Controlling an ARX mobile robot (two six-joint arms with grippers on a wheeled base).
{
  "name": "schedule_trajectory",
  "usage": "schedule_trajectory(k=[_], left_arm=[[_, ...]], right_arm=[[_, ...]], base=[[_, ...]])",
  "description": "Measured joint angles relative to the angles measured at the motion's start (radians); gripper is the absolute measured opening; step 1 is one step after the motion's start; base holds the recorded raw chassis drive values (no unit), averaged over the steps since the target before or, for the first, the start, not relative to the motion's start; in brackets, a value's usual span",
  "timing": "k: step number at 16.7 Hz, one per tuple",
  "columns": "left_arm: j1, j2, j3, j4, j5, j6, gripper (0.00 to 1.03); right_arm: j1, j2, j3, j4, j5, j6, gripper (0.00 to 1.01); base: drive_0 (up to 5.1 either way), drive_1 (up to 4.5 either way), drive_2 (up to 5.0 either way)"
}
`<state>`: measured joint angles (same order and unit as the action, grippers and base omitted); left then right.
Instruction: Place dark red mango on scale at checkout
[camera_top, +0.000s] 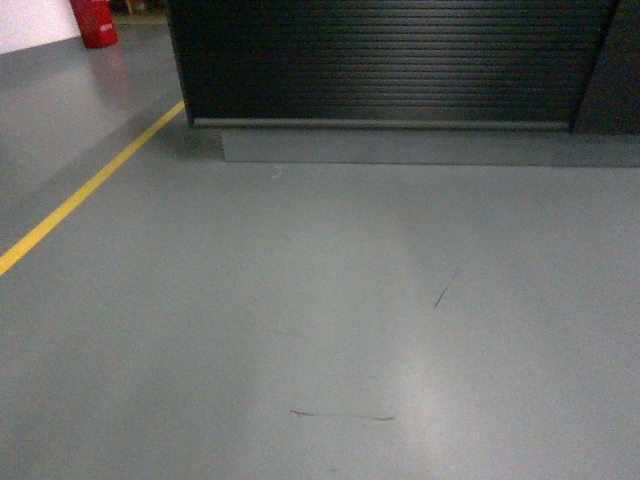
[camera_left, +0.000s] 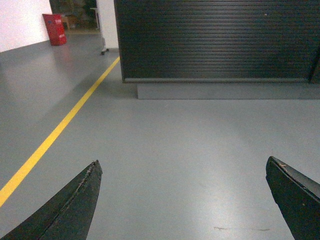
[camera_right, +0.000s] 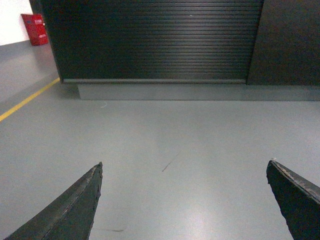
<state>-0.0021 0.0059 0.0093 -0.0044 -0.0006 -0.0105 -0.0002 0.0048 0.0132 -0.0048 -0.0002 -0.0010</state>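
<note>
My left claw (camera_left: 182, 200) hangs spread wide over bare grey floor (camera_top: 320, 330), nothing btwn the fingers (camera_left: 75, 205). Right claw (camera_right: 182, 200) same: released, empty. Ahead stands the counter (camera_top: 390, 60), only its black ribbed front w/ grey base (camera_top: 400, 145) in sight, long axis running left-right across my head view. Mango & scale: not in any view. Yellow line (camera_top: 90, 190) slants off left, red object (camera_top: 93, 22) far back by the wall
</note>
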Motion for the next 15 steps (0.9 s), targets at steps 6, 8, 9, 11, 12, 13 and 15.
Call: schedule_trajectory(k=[6,8,9,11,12,13,15], left_arm=[[0.0,0.0,0.0,0.001,-0.001,0.0,0.98],[0.0,0.0,0.0,0.002,0.001,0.0,0.98],[0.0,0.0,0.0,0.002,-0.003,0.0,0.98],[0.0,0.0,0.0,0.005,-0.002,0.0,0.98],[0.0,0.0,0.0,-0.003,0.002,0.0,0.98],[0.0,0.0,0.0,0.005,0.001,0.0,0.98],[0.0,0.0,0.0,0.0,0.0,0.0,0.98]], right_arm=[[0.0,0.0,0.0,0.002,0.0,0.0,0.98],[0.0,0.0,0.0,0.0,0.0,0.0,0.98],[0.0,0.0,0.0,0.006,0.0,0.0,0.98],[0.0,0.0,0.0,0.005,0.0,0.0,0.98],[0.0,0.0,0.0,0.0,0.001,0.0,0.98],[0.0,0.0,0.0,-0.001,0.001,0.0,0.98],[0.0,0.0,0.0,0.001,0.002,0.0,0.98]], base=[[0.0,4.3,-4.3],[0.0,4.31,-4.3],[0.0,4.31,-4.3],[0.0,4.31,-4.3],[0.0,4.32,-4.3],[0.0,4.28,-4.3],[0.0,4.29,-4.3]])
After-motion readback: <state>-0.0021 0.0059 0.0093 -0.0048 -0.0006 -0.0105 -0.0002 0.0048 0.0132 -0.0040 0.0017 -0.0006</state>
